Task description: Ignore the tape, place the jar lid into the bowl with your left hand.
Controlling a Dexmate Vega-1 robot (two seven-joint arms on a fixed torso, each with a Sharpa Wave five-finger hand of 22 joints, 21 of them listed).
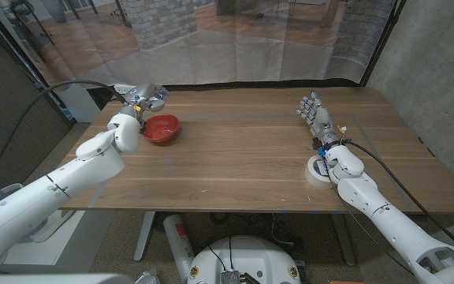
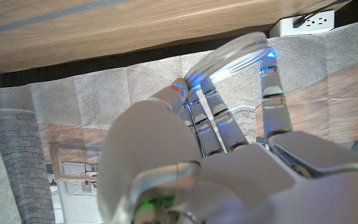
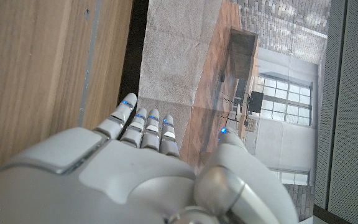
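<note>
I've got the clear round jar lid [image 2: 238, 55] pinched in my left robot hand [image 1: 143, 99], just at the red bowl's [image 1: 161, 128] 10 o'clock. Centre over it before releasing. Right robot hand [image 1: 315, 114] spread, idle.

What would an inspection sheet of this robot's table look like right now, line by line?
Surface: wooden table, bare across the middle.
Job's things: red bowl near the far left corner; jar lid, clear and round, held in the left hand's fingertips.
Clutter: roll of tape lying beside the right wrist.
Hands: left hand raised just behind the bowl, gripping the lid; right hand raised above the table, fingers extended and apart, holding nothing.
Cables: black cable looping to the left arm; another black cable along the right arm.
Surroundings: printed backdrop sheet behind the table; grey wall on the right.
</note>
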